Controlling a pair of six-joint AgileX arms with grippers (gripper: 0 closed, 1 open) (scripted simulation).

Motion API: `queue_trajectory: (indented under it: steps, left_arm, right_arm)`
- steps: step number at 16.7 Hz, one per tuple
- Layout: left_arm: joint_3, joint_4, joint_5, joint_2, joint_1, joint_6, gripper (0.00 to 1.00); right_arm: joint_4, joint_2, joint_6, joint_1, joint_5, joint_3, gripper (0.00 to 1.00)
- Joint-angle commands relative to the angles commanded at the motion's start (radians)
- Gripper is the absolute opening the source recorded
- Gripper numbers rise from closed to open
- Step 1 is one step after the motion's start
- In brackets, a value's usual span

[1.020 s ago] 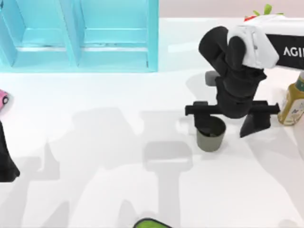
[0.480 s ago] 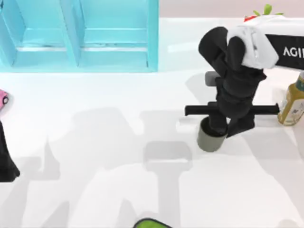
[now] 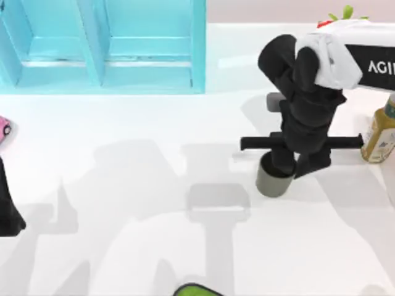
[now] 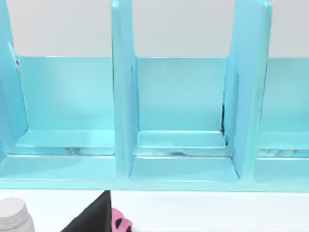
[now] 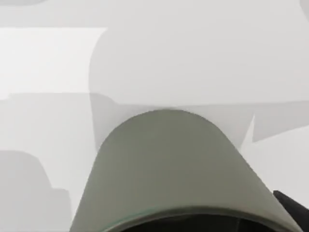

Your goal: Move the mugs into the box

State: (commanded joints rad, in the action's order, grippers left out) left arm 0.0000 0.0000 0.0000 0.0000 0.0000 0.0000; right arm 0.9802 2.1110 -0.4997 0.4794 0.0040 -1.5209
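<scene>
One olive-grey mug (image 3: 270, 182) stands upright on the white table, right of centre. My right gripper (image 3: 296, 165) comes down on it from above and is shut on its rim, one finger inside the cup and one outside at its right. In the right wrist view the mug's wall (image 5: 169, 164) sits close up. A small grey part of the right arm peeks out at its left. The light blue box (image 3: 102, 80) with open compartments stands at the back left, and also appears in the left wrist view (image 4: 178, 169). My left arm (image 3: 9, 209) is parked at the left edge.
A yellow-green bottle (image 3: 379, 132) stands just right of the right gripper. A red pot with a green plant (image 3: 339, 17) is behind the right arm. A pink object (image 3: 4, 129) lies at the left edge and a green thing (image 3: 196, 290) at the front edge.
The right gripper's fingers, spread wide a second ago, have closed on the mug's rim. The mug and the left arm have stayed where they were.
</scene>
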Motion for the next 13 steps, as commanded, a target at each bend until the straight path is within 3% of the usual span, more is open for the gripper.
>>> queue_trajectory:
  steps: [13]
  left_arm:
    - [0.0,0.0,0.0,0.0,0.0,0.0,1.0]
  right_arm:
    - [0.28,-0.2,0.229,-0.225,-0.001,-0.076,0.0]
